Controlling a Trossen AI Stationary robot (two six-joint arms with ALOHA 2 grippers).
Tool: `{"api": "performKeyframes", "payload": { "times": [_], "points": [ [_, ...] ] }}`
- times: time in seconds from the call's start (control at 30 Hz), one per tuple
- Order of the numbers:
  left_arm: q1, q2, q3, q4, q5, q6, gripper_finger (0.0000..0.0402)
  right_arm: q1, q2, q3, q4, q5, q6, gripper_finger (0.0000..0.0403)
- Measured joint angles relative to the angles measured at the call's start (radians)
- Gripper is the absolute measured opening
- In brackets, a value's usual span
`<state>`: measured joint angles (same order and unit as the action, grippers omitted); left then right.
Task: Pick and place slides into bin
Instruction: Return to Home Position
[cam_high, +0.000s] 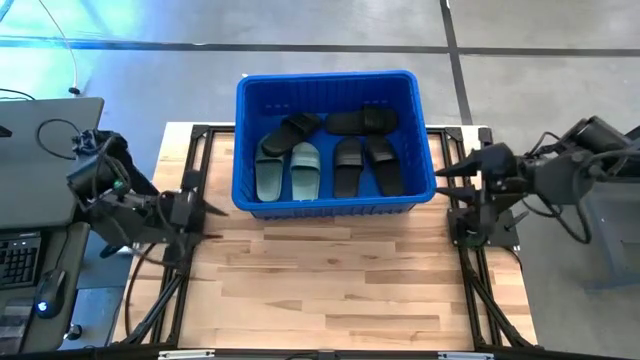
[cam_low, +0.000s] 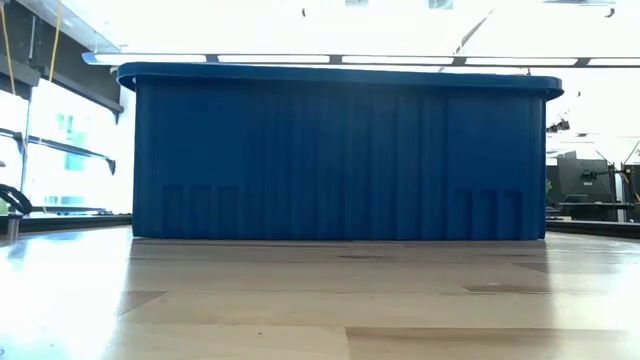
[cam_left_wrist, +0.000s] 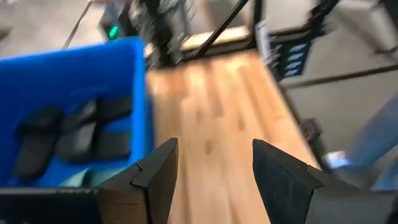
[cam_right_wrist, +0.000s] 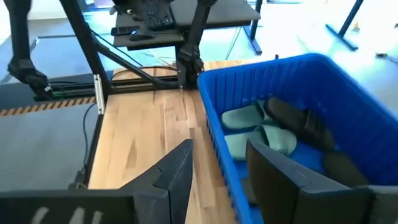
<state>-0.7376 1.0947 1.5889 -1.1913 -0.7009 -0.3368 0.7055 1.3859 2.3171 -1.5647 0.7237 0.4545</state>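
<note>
The blue bin (cam_high: 250, 92) stands at the table's far middle; it also shows in the low view (cam_low: 340, 155). Inside lie two sage green slides (cam_high: 288, 170) side by side at the left and several black slides (cam_high: 362, 160), on the bin's floor or on each other. My left gripper (cam_high: 215, 210) is open and empty at the table's left edge, near the bin's near left corner. My right gripper (cam_high: 448, 172) is open and empty at the table's right edge, beside the bin's right wall. The slides also show in the right wrist view (cam_right_wrist: 261, 130) and the left wrist view (cam_left_wrist: 74, 134).
The wooden table top (cam_high: 340, 280) lies bare in front of the bin. Black frame rails (cam_high: 480, 290) run along the table's left and right edges. A desk with a keyboard (cam_high: 20, 260) stands left of the table.
</note>
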Motion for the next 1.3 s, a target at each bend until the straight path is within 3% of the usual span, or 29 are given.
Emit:
{"api": "performKeyframes", "payload": {
  "times": [0.1, 0.23, 0.4, 0.53, 0.67, 0.8, 0.97, 1.17, 1.3],
  "points": [
    [-0.026, -0.077, -0.174, 0.261, 0.016, 0.103, 0.0190, 0.018, -0.047, -0.120, 0.017, 0.015, 0.094, 0.0139],
    [-0.028, -0.127, -0.394, 0.637, 0.096, 0.264, 0.0189, 0.050, -0.132, -0.419, 0.163, 0.071, 0.224, 0.0139],
    [-0.028, -0.107, -0.552, 1.075, 0.381, 0.551, 0.0191, 0.070, -0.275, -0.801, 0.657, 0.021, 0.146, 0.0139],
    [-0.029, -0.058, -0.588, 1.278, 0.472, 0.696, 0.0188, 0.070, -0.385, -1.069, 1.112, -0.107, 0.032, 0.0139],
    [-0.028, -0.018, -0.588, 1.327, 0.502, 0.700, 0.0187, 0.070, -0.454, -1.300, 1.505, -0.282, -0.083, 0.0139],
    [-0.016, -0.013, -0.589, 1.291, 0.493, 0.731, 0.0189, 0.059, -0.506, -1.460, 1.689, -0.347, -0.189, 0.0139],
    [0.070, -0.077, -0.589, 1.210, 0.541, 0.741, 0.0190, -0.004, -0.648, -1.572, 1.681, -0.354, -0.150, 0.0139],
    [0.223, -0.143, -0.588, 1.123, 0.714, 0.784, 0.0191, -0.060, -0.831, -1.676, 1.680, -0.400, -0.183, 0.0139],
    [0.303, -0.182, -0.588, 1.073, 0.766, 0.783, 0.0191, -0.085, -0.922, -1.724, 1.662, -0.400, -0.199, 0.0139]
  ]
}}
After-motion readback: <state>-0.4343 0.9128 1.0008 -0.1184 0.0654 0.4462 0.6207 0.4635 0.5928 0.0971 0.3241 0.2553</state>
